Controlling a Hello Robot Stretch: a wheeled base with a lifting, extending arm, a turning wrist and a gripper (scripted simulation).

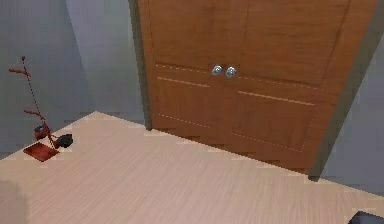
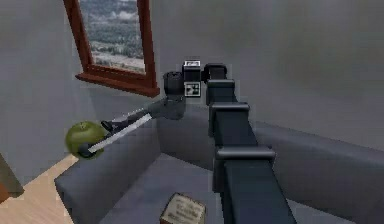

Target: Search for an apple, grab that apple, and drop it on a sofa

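Soft, even light fills both views, and the window (image 2: 115, 35) shows bright daylight beside dim grey walls (image 2: 300, 60).

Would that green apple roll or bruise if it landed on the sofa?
The apple looks round, so it would probably roll on anything flat. The sofa looks soft, likely stopping it and sparing bruises.

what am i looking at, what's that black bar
A wheeled robot with one arm. One picture looks ahead from it: wooden double doors, a thin red stand on the floor. The other looks sideways, where the arm reaches: the black bar is the arm, its gripper near a grey sofa under a window. A small box lies on the seat. A green apple is at the gripper's far end by the sofa's armrest; I cannot tell whether it is held.
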